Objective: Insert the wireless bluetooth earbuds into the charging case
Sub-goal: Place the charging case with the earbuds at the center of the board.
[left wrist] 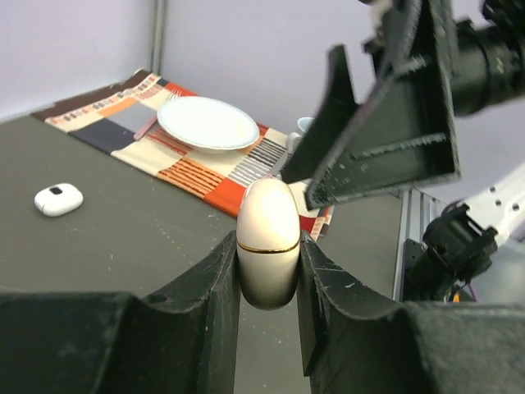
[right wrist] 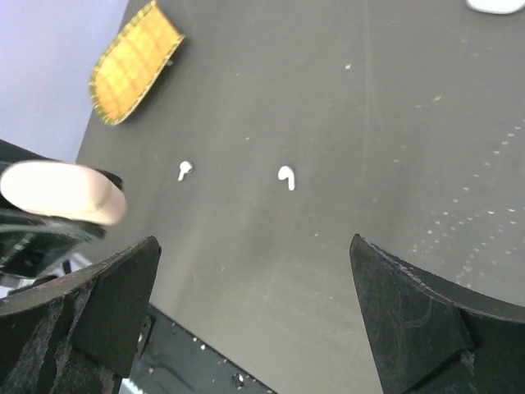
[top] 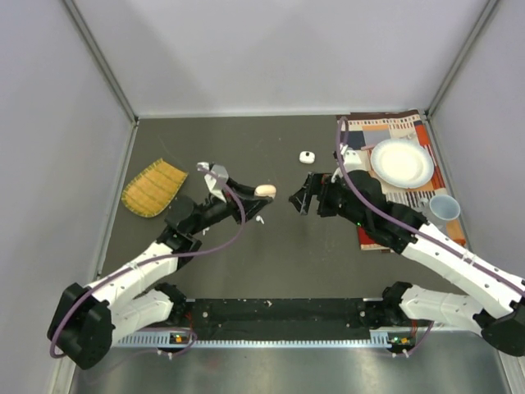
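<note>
My left gripper [left wrist: 269, 240] is shut on a cream-peach charging case [left wrist: 267, 220] with a gold seam, held above the table with its lid closed. In the top view that case [top: 265, 190] sits at the tip of the left gripper [top: 261, 195]. My right gripper [top: 301, 199] stands open just right of it, its fingers [left wrist: 385, 123] close beside the case. Under the left gripper two white earbuds [right wrist: 184, 170] [right wrist: 286, 176] lie loose on the dark table. A white charging case [top: 307, 157] lies further back. No peach-pink earbuds show.
A yellow woven mat [top: 153, 187] lies at the left. At the back right a patterned cloth [top: 373, 131] carries a white plate [top: 401, 162], with a pale blue cup [top: 444, 208] at its near edge. Grey walls enclose the table.
</note>
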Controlling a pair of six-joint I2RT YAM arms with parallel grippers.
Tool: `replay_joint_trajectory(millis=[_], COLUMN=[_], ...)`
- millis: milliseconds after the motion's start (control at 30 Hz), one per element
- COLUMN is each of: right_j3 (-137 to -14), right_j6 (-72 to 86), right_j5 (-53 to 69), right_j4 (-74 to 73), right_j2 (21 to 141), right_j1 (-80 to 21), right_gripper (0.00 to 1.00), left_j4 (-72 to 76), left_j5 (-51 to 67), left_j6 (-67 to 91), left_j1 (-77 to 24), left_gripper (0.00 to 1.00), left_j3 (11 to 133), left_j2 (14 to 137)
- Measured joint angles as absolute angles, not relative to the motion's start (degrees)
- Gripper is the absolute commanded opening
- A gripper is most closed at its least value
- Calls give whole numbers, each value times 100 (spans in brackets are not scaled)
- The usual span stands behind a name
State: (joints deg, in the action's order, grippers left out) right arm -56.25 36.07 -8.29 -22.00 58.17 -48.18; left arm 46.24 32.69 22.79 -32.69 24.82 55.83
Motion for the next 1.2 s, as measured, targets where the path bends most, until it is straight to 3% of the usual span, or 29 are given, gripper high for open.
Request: replay_joint_trajectory(millis=[467,1200], right_j3=[-5111,-4987], right_j6=[3981,3966], right_j5=[-1498,-1533], right_j4=[-2705,-2965], right_j2=[5478,5354], right_j1=[-4558,-4401], right_gripper=[99,99], left_j4=[2598,2816], left_j5=[2770,3330], left_j6=[3487,5380], left_j1=[-3138,-2285], left_gripper=[0,0], left_j3=[3852,4954], left_j2=[7426,10134])
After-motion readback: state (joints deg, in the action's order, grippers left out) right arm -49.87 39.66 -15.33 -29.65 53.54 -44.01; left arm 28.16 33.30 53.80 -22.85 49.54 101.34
